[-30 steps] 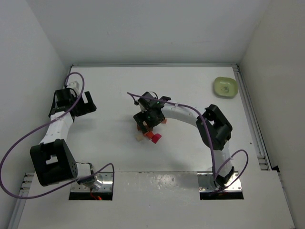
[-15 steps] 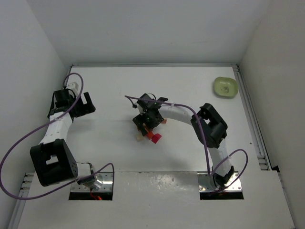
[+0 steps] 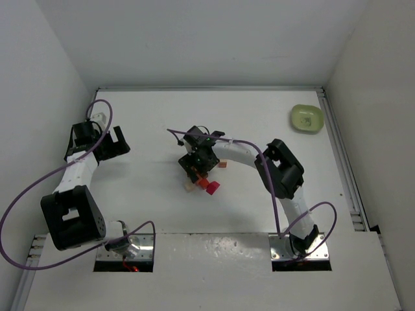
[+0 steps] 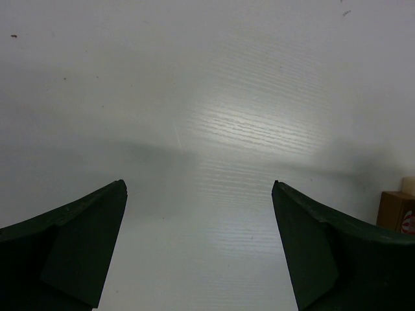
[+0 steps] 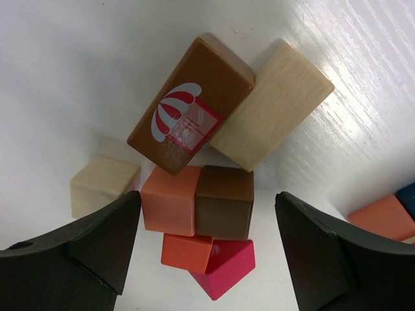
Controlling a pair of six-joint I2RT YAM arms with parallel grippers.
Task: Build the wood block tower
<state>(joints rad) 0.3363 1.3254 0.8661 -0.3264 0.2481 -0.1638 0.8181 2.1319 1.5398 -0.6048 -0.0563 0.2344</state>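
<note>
Right pincer (image 5: 206, 202) gapes above long brown block (image 5: 191, 103) lying diagonally.

Your left arm (image 3: 79, 173) and right arm (image 3: 241, 151) share one build: white tubular links between blocky black joint housings. You'll see a thin purple cable (image 3: 31, 187) looping loosely off each arm. In your wrist cameras, the fingers (image 4: 61, 249) are dark, matte, wedge-shaped slabs.
</note>
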